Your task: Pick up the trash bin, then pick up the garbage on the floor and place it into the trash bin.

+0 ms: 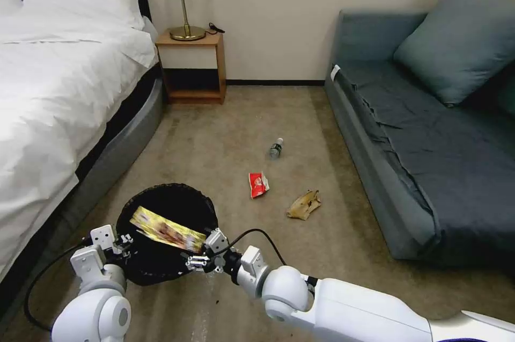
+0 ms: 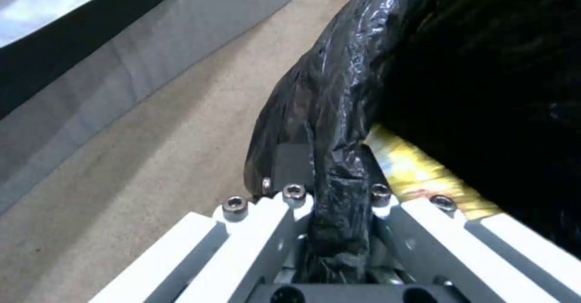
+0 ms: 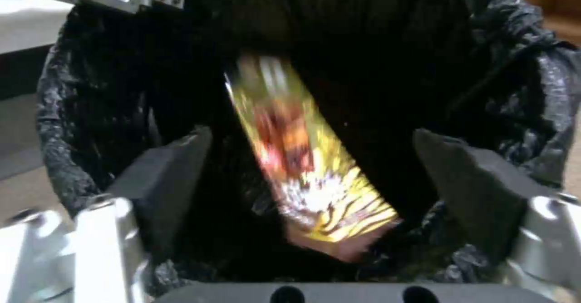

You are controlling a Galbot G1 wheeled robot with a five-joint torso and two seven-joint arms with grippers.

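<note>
Dropping the wrapper (image 1: 167, 230) into the bin (image 1: 177, 199): best done with the right gripper (image 3: 315, 194) kept centred over the mouth, jaws spread wide as they are now, pads (image 3: 172, 166) clear of the liner on both sides, and no pulling away until the wrapper is judged well below the rim. Worth watching the near edge, since the wrapper lies slantwise across the opening in the head view, its right end close to the rim beside the gripper; a nudge there could likely tip it back out. Left gripper (image 2: 339, 194) clamped on a fold of the black liner at the bin's left near rim, holding the bin up off the carpet; best kept level and steady, because thin plastic may slip or stretch under load. Bin at near left, by the bed (image 1: 59, 89), mouth facing up and open. Inside: the gold-yellow wrapper, loose and blurred in the right wrist view, apparently free of the pads; nothing else made out in the dark interior. Left on the carpet, well apart from the bin toward the right: red packet (image 1: 258, 184), banana peel (image 1: 304, 205), and farther off the bottle (image 1: 276, 148).
</note>
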